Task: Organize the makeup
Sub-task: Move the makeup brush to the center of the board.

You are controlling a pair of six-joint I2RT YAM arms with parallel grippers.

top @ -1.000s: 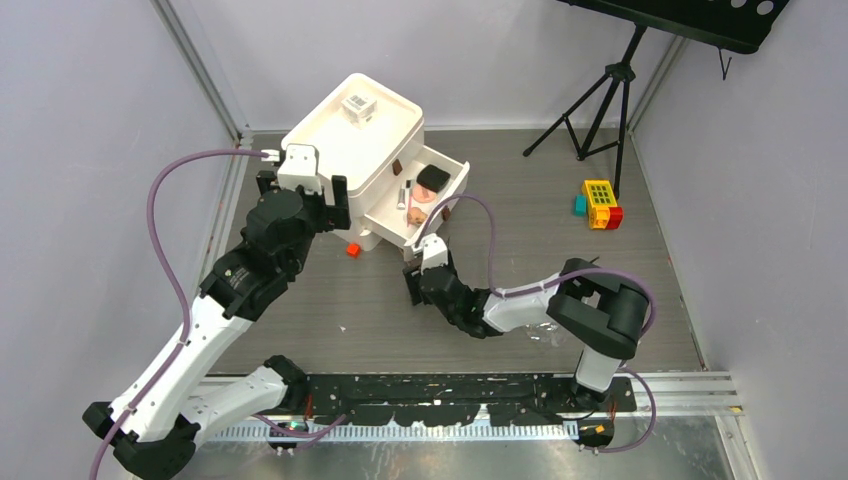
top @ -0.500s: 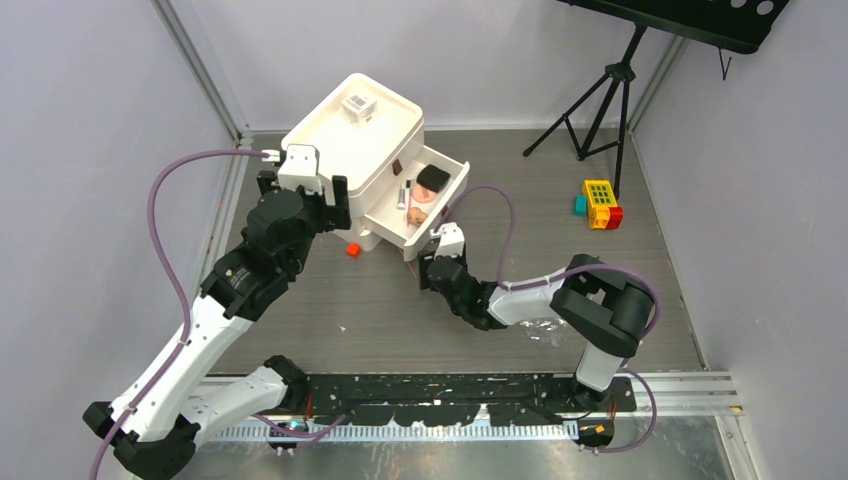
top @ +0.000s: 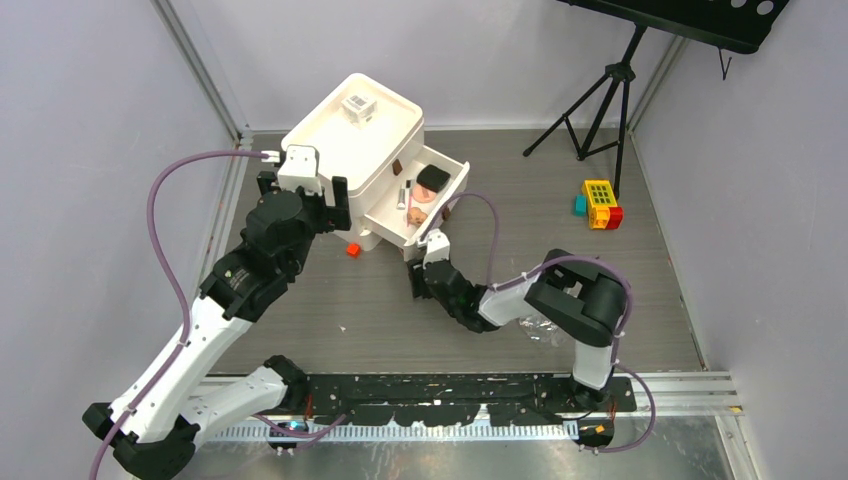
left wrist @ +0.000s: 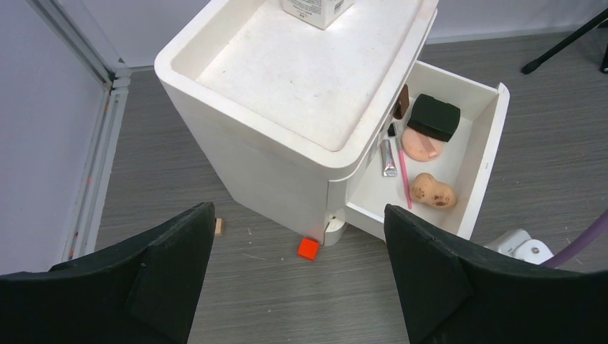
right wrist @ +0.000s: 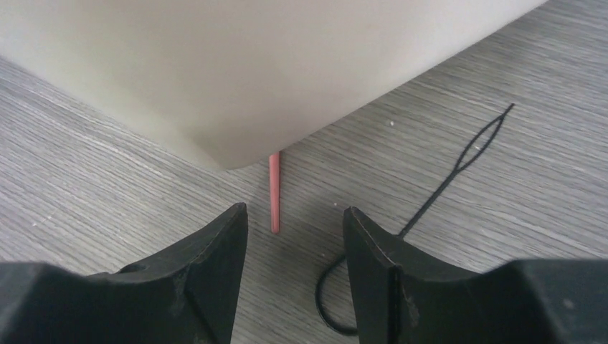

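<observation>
1. The white organizer sits upper centre in the top view. Its drawer is pulled out to the right so items can drop in.
2. The drawer holds a black compact, pink puff, peach sponge, silver tube and a thin drawer pencil. A white barcoded box stands on the organizer's top.
3. The item left out is a stray pencil, pink-red, on the floor at the centre of the right wrist view. Its far end is tucked under the drawer's rounded corner and its near end sticks out.
4. The right gripper is low over the floor with its jaws apart on either side of the stray pencil's free end. It is not touching the pencil and has nothing clamped. It is likely lined up there because that end is the only exposed part to pinch.
5. The left gripper is spread wide and empty, hovering at the organizer's left side and facing the box. It is probably parked clear, or ready to steady the box.
6. A red cube lies on the floor just beside the organizer's base. It is not makeup.
7. A black thread loop lies right of the stray pencil, apart from it. It could snag a finger.
8. Judged step: pick up the stray pencil, with the task near done. It probably needs sliding out from under the drawer before lifting.
</observation>
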